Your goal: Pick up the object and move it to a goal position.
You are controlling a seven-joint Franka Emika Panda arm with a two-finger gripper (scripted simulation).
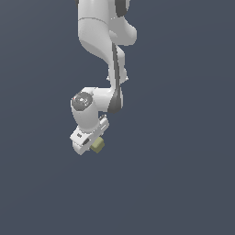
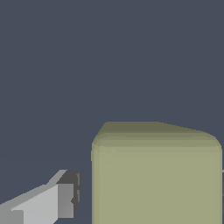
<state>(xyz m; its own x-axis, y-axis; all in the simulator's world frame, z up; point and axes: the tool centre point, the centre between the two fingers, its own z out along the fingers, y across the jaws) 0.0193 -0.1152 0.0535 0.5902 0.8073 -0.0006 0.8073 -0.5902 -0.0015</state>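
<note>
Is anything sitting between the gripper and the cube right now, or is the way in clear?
Nothing visible stands between them. In the exterior view the cube sits right at the gripper. The wrist view shows the cube beside one finger, with only plain background in the gap. Whether it is already clamped cannot be told.

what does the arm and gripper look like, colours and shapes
The arm is glossy white with rounded, bulbous links, dark grey seams at the joints and a round grey cap on the wrist. The gripper is a white blocky body; the wrist view shows a light grey finger with a darker pad.
</note>
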